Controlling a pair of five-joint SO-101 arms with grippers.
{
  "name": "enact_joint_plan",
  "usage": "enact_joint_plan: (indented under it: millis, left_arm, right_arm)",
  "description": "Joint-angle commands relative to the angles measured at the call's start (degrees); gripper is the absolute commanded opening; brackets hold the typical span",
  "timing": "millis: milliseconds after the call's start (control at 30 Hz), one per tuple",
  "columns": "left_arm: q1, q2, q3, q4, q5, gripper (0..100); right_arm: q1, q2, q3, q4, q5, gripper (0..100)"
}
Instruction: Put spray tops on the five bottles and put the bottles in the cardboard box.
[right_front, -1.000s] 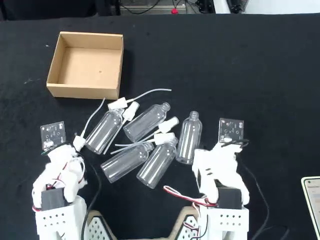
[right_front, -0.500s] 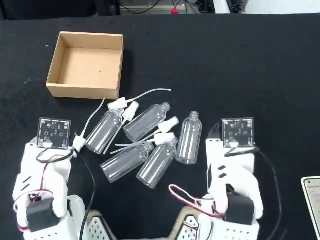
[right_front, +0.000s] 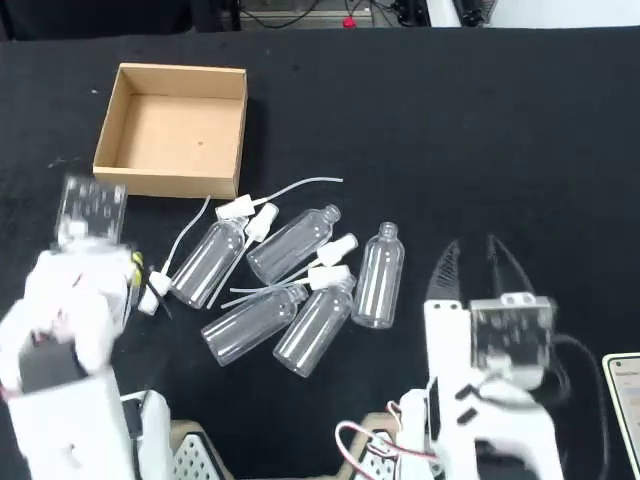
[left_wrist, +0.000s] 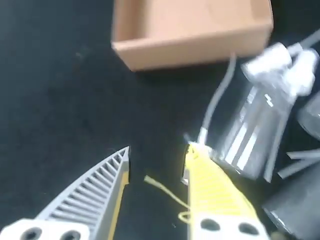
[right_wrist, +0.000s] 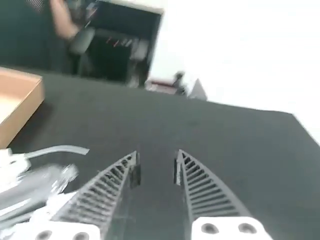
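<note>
Five clear capless bottles lie in a loose cluster mid-table, among them one (right_front: 208, 262) on the left and one (right_front: 380, 275) on the right. White spray tops with thin tubes lie among them, such as one (right_front: 235, 208) near the box and one (right_front: 155, 290) at the cluster's left edge. The cardboard box (right_front: 170, 178) stands empty at the far left. My left gripper (left_wrist: 157, 160) is open, with the spray top (left_wrist: 196, 142) on the table below its yellow finger and a bottle (left_wrist: 260, 125) beside it. My right gripper (right_front: 475, 262) is open and empty, right of the bottles.
The box wall (left_wrist: 192, 47) lies just beyond the left gripper. A white card edge (right_front: 625, 395) sits at the table's right front. Black cloth stretches bare behind and to the right of the bottles.
Both arms have risen from their folded poses. The left wrist has swung toward the box side, and the right gripper now points away over the table with its fingers apart. The bottles have not moved.
</note>
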Motion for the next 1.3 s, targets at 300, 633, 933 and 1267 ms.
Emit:
enact_joint_plan:
  millis: [300,633,933,1267]
  left_arm:
    - [21.32,39.74,-25.89,10.55,-0.09,18]
    - [24.13,61.98,-35.38,5.27,-0.09,25]
    - [23.78,73.14,-41.89,2.64,-0.09,29]
    - [22.64,81.32,-42.24,-3.34,-0.09,29]
  right_arm:
    - [-8.79,14.55,9.19,-10.81,-7.65,11.6]
    - [-8.70,11.47,19.56,-13.63,-7.47,11.6]
    - [-8.70,11.38,20.70,-13.89,-7.47,11.6]
    - [-8.70,11.38,20.79,-13.80,-7.47,11.6]
